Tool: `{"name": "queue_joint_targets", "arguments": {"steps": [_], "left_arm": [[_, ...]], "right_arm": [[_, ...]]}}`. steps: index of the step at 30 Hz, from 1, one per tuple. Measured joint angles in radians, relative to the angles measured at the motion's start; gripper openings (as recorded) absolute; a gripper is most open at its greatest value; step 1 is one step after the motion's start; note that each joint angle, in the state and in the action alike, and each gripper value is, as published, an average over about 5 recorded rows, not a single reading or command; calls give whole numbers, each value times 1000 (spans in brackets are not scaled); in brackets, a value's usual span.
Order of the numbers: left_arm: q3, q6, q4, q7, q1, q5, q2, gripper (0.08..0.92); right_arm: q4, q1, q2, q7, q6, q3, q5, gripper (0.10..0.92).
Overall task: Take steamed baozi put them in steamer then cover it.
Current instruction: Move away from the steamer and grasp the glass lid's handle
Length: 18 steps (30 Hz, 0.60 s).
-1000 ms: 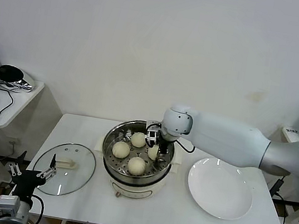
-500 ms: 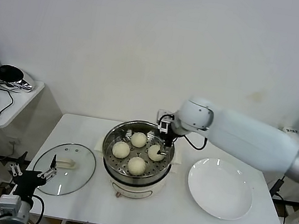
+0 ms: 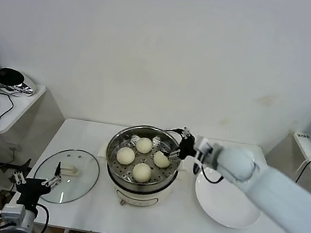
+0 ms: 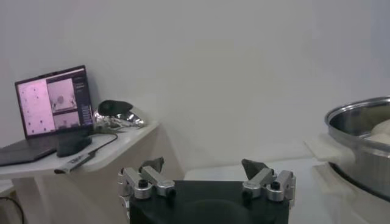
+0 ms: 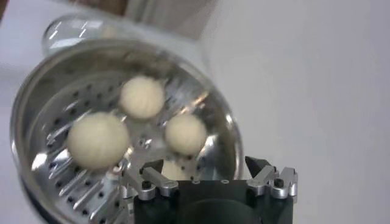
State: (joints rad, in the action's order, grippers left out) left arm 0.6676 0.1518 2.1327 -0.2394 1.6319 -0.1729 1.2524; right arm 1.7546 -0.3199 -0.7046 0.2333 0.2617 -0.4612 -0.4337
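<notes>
Four baozi (image 3: 143, 157) now on the perforated tray inside the steamer (image 3: 113, 169); fourth one, at the pot's right side, just released. Right gripper (image 3: 181, 145) lifted clear since a second ago, now at the steamer's right rim, jaws wide, holding nothing. Loading step judged done; only covering left. Cover (image 3: 67, 175) flat on the worktop (image 3: 146, 220) left of the steamer, untouched. Left gripper (image 3: 32, 181) near-left of the steamer, just past the cover's near edge, jaws wide, empty. Plate (image 3: 228, 198) right of the steamer, bare. No brand, label or legible writing found.
</notes>
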Motion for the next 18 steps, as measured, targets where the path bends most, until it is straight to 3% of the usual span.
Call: {"name": "queue_joint_targets", "arguments": {"steps": [10, 18], "left_arm": [[-36, -71, -43, -28, -10, 150, 31, 823], [-27, -171, -115, -54, 4, 466, 37, 823]], "right_arm": [[37, -599, -205, -54, -357, 597, 218, 823], [98, -935, -404, -62, -495, 968, 261, 823]]}}
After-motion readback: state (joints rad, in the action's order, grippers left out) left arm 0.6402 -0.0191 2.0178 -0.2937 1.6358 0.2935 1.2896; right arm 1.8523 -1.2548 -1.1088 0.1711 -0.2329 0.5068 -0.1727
